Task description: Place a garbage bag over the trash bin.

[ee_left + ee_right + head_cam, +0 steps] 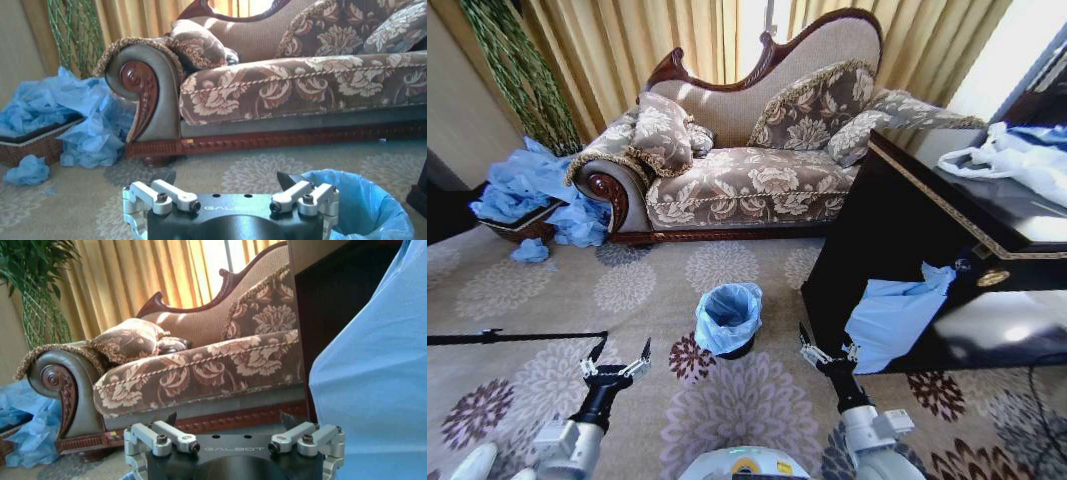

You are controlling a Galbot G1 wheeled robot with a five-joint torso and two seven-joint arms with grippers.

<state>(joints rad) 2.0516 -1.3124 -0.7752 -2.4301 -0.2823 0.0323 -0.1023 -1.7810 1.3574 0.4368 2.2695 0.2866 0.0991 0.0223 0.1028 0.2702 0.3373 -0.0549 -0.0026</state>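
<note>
The black trash bin (738, 350) stands on the carpet in front of me, between my two arms. A light-blue garbage bag (728, 312) lines it, its wrinkled edge folded out over the rim and covering most of the wall. The same bag (365, 207) shows in the left wrist view just beyond that hand's side. My left gripper (623, 351) (227, 178) hovers open and empty over the carpet left of the bin. On the bin's right, my right gripper (828, 345) (229, 420) is open and empty too, close to a blue plastic sheet (890, 318) (373, 390) hanging from the cabinet.
A black cabinet (897, 215) stands close on the right with a white plastic bag (1012, 160) on top. A floral sofa (747, 180) fills the back. A woven basket (522, 230) heaped with blue bags (527, 185) sits at far left. A thin black rod (517, 337) lies on the left.
</note>
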